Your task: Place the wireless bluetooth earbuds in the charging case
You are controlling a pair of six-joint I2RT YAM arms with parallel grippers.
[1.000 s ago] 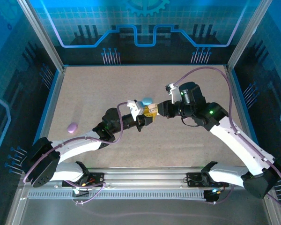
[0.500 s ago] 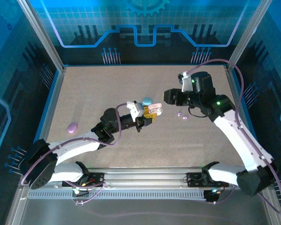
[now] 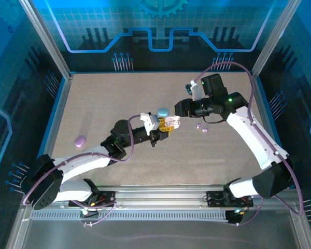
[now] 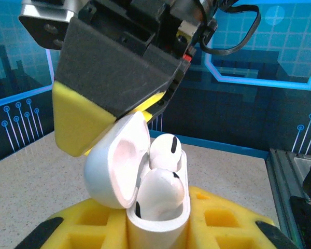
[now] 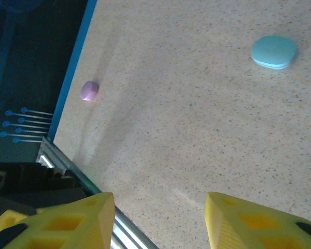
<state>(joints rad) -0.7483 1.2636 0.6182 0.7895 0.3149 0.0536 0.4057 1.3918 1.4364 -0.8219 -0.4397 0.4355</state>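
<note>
Two white earbuds (image 4: 165, 150) sit in the open white charging case (image 4: 156, 231), lid (image 4: 116, 166) swung back. The case is clamped upright between the yellow pads of the left pincer (image 3: 165, 128) above the middle of the tabletop (image 3: 119, 93). The right pincer (image 5: 160, 220), fingers spread and empty, hovers just to the right of the case, and two purple earbuds (image 3: 199, 125) lie loose on the tabletop right of the case, near that pincer. A pale blue case (image 3: 162, 111) lies just beyond the held one, a purple case (image 3: 81, 140) well off to the left.
</note>
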